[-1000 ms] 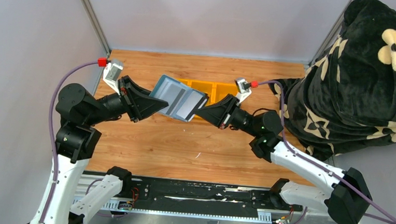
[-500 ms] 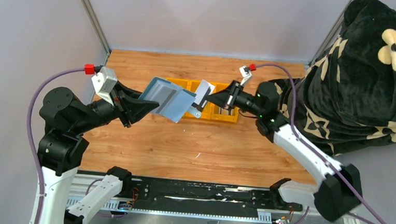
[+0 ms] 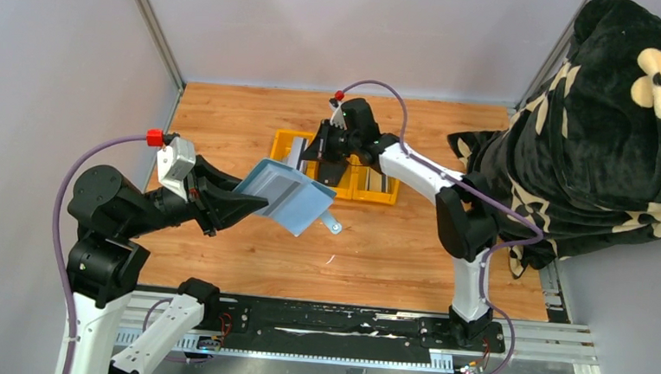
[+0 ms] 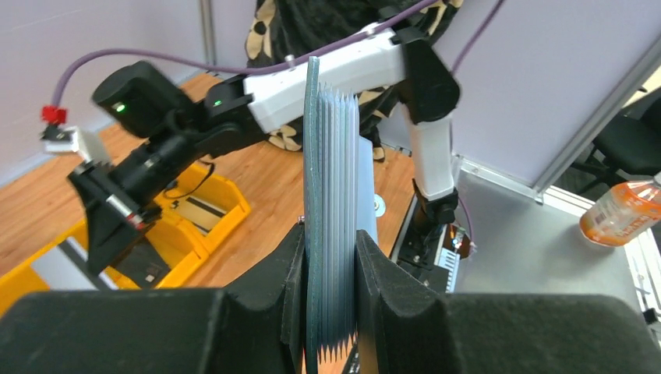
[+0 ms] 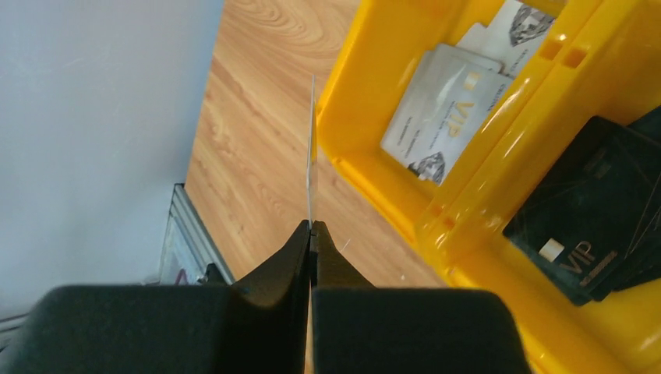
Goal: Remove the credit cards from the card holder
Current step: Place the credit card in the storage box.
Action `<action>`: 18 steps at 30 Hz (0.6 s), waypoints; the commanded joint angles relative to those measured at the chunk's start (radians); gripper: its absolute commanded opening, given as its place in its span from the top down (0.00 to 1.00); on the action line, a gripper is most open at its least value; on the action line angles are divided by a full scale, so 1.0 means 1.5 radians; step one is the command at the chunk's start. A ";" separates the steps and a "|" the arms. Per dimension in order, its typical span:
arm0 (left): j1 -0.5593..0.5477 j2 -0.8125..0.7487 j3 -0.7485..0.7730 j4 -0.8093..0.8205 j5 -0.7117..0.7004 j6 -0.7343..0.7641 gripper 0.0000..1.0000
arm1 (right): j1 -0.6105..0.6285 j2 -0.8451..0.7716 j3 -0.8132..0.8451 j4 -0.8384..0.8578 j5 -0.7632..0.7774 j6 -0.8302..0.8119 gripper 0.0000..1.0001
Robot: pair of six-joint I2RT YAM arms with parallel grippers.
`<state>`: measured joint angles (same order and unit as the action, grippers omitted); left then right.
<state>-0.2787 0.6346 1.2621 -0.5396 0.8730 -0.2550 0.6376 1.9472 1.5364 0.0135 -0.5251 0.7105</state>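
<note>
- A robot lab test cell: a left robot arm (image 3: 117, 217) and a right robot arm (image 3: 448, 194) are mounted on a black rail (image 3: 327, 321) at the edge of a wooden table (image 3: 244, 260).
- Plain grey panels (image 3: 319, 30) on metal posts (image 3: 152, 24) wall the table in.
- Outside the cell there are an office chair (image 4: 627, 140) and a drink bottle (image 4: 620, 214); a black flowered blanket (image 3: 608, 126) drapes one side.

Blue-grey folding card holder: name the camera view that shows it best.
Top external: the blue-grey folding card holder shows its broad face, clamped in the left gripper. Left wrist sees it only edge-on between the fingers. Right wrist does not show it.
</note>
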 commanded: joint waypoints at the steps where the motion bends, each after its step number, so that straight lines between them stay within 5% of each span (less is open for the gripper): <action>1: -0.004 -0.006 -0.009 0.053 0.040 -0.023 1.00 | 0.022 0.080 0.095 -0.100 0.063 -0.030 1.00; 15: -0.004 0.008 -0.005 0.069 0.066 -0.045 1.00 | 0.055 0.208 0.250 -0.174 0.122 -0.048 1.00; 18: -0.004 0.009 -0.005 0.069 0.069 -0.048 1.00 | 0.059 0.197 0.249 -0.170 0.125 -0.049 0.91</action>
<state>-0.2787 0.6472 1.2396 -0.4892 0.9569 -0.3084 0.7094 2.2501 1.8744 -0.2180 -0.3706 0.6525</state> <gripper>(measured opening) 0.258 0.033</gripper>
